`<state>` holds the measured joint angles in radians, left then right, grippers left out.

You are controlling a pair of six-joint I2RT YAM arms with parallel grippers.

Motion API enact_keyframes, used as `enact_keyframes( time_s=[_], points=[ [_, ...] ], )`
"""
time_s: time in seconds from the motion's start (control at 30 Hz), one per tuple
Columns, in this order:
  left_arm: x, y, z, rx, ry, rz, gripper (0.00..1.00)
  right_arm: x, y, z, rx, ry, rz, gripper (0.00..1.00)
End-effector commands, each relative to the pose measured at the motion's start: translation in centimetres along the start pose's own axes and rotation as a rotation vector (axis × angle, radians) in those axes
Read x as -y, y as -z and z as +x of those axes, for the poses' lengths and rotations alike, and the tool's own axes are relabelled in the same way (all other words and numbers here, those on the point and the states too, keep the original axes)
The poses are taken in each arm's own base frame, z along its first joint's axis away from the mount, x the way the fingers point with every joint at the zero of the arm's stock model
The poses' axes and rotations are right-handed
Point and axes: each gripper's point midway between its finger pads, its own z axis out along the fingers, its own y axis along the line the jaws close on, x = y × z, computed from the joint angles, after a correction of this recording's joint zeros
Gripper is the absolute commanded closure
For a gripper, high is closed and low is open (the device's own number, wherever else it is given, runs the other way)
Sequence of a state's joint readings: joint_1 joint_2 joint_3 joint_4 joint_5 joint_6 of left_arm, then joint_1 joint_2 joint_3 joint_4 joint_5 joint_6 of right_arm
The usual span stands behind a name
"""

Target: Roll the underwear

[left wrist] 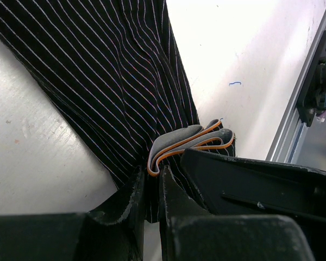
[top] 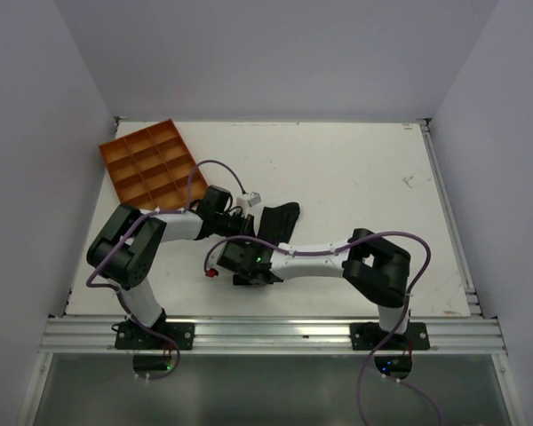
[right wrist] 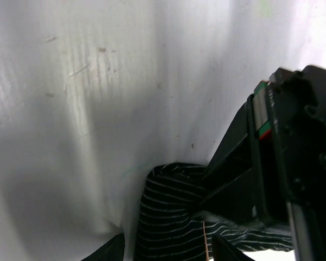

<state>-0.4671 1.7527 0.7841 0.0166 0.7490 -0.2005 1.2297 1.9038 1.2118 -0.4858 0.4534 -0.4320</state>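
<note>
The underwear [top: 282, 218] is black fabric with thin pale stripes and a grey and orange edge band [left wrist: 187, 142]. It lies crumpled on the white table near the middle. My left gripper [top: 245, 225] is shut on a bunched fold of it right beside the band, and the cloth fans out beyond its fingertips [left wrist: 152, 176]. My right gripper [top: 242, 258] hovers just in front of the left one, open. Its two fingertips stand wide apart on either side of the striped cloth [right wrist: 174, 217], which bulges up between them. The left gripper's body [right wrist: 277, 163] fills the right side of that view.
An orange tray [top: 151, 163] with several compartments sits at the table's back left. A metal rail [top: 266, 333] runs along the near edge, and another rail [left wrist: 301, 109] shows at the right of the left wrist view. The right arm crosses over the near part of the cloth, and the left arm reaches in from its left side.
</note>
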Motion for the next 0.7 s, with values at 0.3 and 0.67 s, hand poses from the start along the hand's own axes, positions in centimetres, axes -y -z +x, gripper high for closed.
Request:
enact_keyframes(
  time_s=[0.3, 0.67],
  points=[
    [-3.0, -0.7, 3.8, -0.125, 0.059, -0.117, 1.00, 1.8, -1.2, 0.4, -0.062, -0.037, 0.050, 0.34],
    [-3.1, -0.8, 4.1, -0.137, 0.066, -0.115, 1.00, 1.1, -1.3, 3.6, -0.162, -0.103, 0.078, 0.38]
  ],
)
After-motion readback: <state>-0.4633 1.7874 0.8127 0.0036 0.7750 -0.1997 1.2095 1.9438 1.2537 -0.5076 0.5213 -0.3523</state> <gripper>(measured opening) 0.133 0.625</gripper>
